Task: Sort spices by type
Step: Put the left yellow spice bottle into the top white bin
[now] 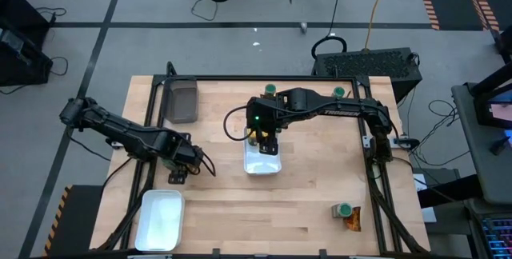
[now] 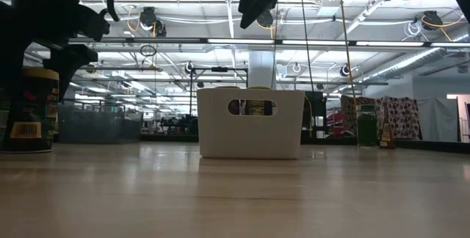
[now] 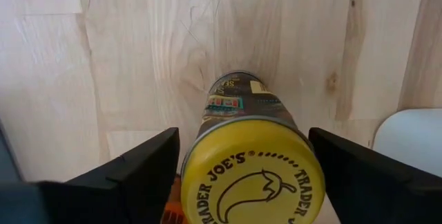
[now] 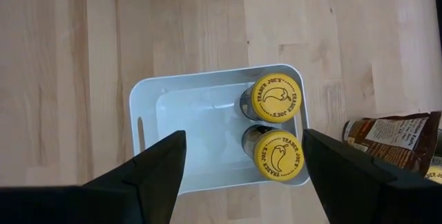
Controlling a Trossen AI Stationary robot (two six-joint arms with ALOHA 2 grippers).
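Note:
A yellow-lidded spice jar (image 3: 252,169) stands upright on the wood table, between the open fingers of my left gripper (image 3: 243,141), near the table's left side (image 1: 178,168). The low view shows the same jar (image 2: 29,109) on its base. My right gripper (image 4: 243,141) hangs open above the middle white tray (image 1: 262,161), which holds two yellow-lidded jars (image 4: 275,97) (image 4: 277,153). Green-lidded jars stand at the far edge (image 1: 270,91) (image 1: 339,93), and one more (image 1: 344,209) stands by a brown packet (image 1: 353,222) at the near right. My left gripper comes at the jar from nearly straight above, with one finger (image 3: 138,169) on each side of it at about lid height (image 3: 207,148). I cannot tell whether the fingers touch it. The jar stands upright on the table.
A dark bin (image 1: 182,99) sits at the far left corner. A second white tray (image 1: 160,219) lies at the near left. Another brown packet (image 4: 390,141) lies beside the middle tray. Bare wood stretches across the near middle of the table (image 1: 264,211).

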